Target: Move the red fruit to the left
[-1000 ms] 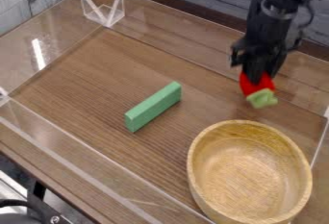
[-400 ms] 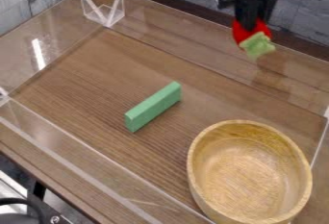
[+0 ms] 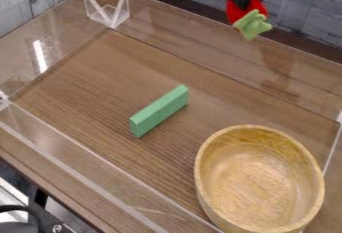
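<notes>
Red fruit [image 3: 249, 20] is pinched in the end effector [image 3: 245, 7], suspended high above the counter [image 3: 94, 87] at 1 o'clock. A drop is possible if the narrow grip slips in transit; the green block [image 3: 159, 110] could be struck on descent.

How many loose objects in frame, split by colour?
Red: 1, strawberry with green cap, held in the gripper
Green: 1, block
Wood: 1, bowl
Total: 3
</notes>
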`<state>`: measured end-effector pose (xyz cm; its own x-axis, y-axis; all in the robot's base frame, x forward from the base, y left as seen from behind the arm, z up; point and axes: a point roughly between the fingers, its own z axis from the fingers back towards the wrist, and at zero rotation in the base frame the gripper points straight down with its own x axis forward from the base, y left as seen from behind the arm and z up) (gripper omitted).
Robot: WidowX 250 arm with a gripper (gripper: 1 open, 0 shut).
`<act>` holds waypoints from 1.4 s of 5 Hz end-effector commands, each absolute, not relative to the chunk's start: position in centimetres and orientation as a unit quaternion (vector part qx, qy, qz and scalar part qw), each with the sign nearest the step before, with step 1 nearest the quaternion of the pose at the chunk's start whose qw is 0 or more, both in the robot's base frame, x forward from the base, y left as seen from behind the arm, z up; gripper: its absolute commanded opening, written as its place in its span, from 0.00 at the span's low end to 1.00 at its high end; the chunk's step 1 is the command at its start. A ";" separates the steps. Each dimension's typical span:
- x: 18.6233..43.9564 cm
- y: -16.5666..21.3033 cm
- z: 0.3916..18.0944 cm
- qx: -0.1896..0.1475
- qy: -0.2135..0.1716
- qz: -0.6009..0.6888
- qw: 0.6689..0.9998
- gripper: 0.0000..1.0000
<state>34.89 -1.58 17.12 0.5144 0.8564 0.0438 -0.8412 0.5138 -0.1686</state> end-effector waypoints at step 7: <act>33.6 14.4 17.1 -0.053 -0.111 0.563 0.817 0.00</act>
